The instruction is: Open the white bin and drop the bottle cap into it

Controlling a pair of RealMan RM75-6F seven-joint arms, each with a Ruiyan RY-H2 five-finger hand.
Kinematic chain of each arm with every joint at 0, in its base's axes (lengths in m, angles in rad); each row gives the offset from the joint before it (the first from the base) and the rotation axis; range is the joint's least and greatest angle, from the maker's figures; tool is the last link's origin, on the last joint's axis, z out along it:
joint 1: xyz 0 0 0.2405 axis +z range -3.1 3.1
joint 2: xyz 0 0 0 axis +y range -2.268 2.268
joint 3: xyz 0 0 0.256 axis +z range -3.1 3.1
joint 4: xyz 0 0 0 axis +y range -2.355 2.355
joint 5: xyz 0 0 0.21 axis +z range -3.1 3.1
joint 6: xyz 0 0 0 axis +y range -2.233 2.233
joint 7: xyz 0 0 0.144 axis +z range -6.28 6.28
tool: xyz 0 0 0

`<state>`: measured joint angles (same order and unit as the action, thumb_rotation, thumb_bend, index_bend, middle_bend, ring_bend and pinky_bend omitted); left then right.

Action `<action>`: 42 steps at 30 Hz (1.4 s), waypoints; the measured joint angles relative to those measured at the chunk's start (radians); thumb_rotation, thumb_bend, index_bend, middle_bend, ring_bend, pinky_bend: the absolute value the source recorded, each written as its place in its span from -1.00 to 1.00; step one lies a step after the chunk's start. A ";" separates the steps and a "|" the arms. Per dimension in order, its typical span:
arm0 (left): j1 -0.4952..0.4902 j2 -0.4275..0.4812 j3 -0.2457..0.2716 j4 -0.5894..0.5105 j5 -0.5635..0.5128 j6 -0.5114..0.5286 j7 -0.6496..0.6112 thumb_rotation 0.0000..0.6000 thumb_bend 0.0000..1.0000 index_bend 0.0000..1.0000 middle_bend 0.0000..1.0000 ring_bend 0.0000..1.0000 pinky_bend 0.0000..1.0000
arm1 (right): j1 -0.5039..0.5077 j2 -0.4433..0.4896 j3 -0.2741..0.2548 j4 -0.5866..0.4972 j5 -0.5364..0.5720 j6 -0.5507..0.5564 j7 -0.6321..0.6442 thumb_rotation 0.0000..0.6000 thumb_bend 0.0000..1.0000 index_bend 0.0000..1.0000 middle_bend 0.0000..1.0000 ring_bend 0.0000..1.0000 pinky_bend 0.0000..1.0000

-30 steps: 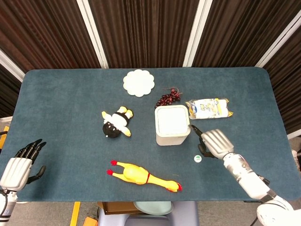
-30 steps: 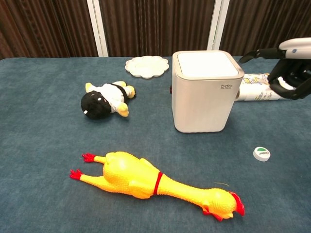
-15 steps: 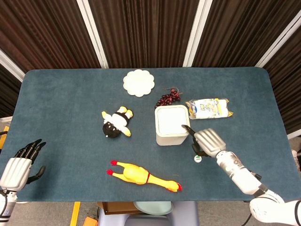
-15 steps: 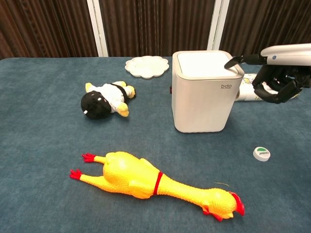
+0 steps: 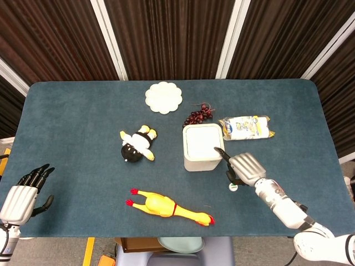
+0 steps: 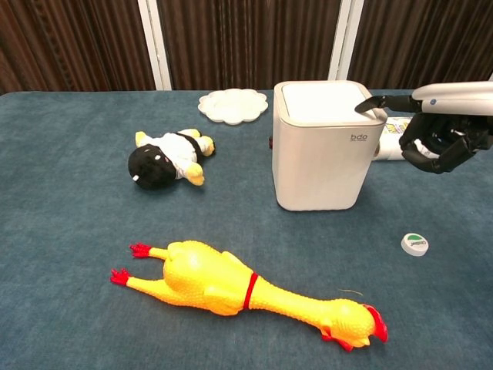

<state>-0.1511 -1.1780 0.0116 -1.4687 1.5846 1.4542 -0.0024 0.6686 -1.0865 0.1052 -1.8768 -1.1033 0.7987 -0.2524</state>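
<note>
The white bin (image 5: 202, 147) (image 6: 323, 146) stands mid-table with its lid down. My right hand (image 5: 244, 168) (image 6: 443, 127) hovers at the bin's front right corner. One finger stretches out and its fingertip (image 6: 364, 105) touches the lid's edge, while the other fingers curl underneath, holding nothing. The white bottle cap (image 5: 233, 187) (image 6: 414, 244) with a green mark lies on the cloth just below that hand, right of the bin. My left hand (image 5: 22, 194) hovers at the table's near left corner, fingers straight, empty. The chest view does not show it.
A yellow rubber chicken (image 5: 169, 207) (image 6: 246, 293) lies in front of the bin. A black-and-white plush (image 5: 136, 145) (image 6: 163, 160) sits to its left. Behind are a white scalloped plate (image 5: 163, 97), dark grapes (image 5: 198, 115) and a wrapped packet (image 5: 246, 127).
My right hand has moved left toward the bin, and its outstretched finger now reaches the lid's corner. The cap, the bin and my left hand have stayed put.
</note>
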 measured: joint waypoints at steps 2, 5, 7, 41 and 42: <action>0.000 0.000 0.000 0.000 -0.001 -0.001 0.001 1.00 -0.22 -0.76 -0.84 -0.74 -0.52 | 0.000 0.001 -0.002 0.002 -0.002 0.000 0.007 1.00 0.32 -0.77 0.58 0.70 1.00; 0.000 0.000 0.000 0.000 -0.002 -0.003 0.002 1.00 -0.22 -0.76 -0.84 -0.74 -0.52 | -0.003 0.004 -0.004 0.002 -0.011 0.009 0.017 1.00 0.32 -0.77 0.58 0.70 1.00; 0.000 0.000 -0.001 0.000 -0.003 -0.004 0.002 1.00 -0.22 -0.76 -0.84 -0.74 -0.52 | -0.008 0.007 -0.004 -0.001 -0.025 0.027 0.021 1.00 0.32 -0.77 0.58 0.70 1.00; -0.004 -0.001 0.003 -0.001 -0.002 -0.016 -0.006 1.00 -0.22 -0.70 -0.83 -0.73 -0.50 | -0.315 -0.008 -0.157 0.127 -0.343 0.368 0.161 1.00 -0.47 -0.22 0.64 0.78 1.00; -0.004 -0.001 0.003 -0.001 -0.002 -0.016 -0.008 1.00 -0.22 -0.69 -0.83 -0.73 -0.50 | -0.309 -0.014 -0.153 0.130 -0.330 0.351 0.157 1.00 -0.49 -0.22 0.64 0.78 1.00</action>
<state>-0.1546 -1.1787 0.0147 -1.4698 1.5826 1.4384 -0.0099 0.3599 -1.1008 -0.0477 -1.7466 -1.4334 1.1498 -0.0949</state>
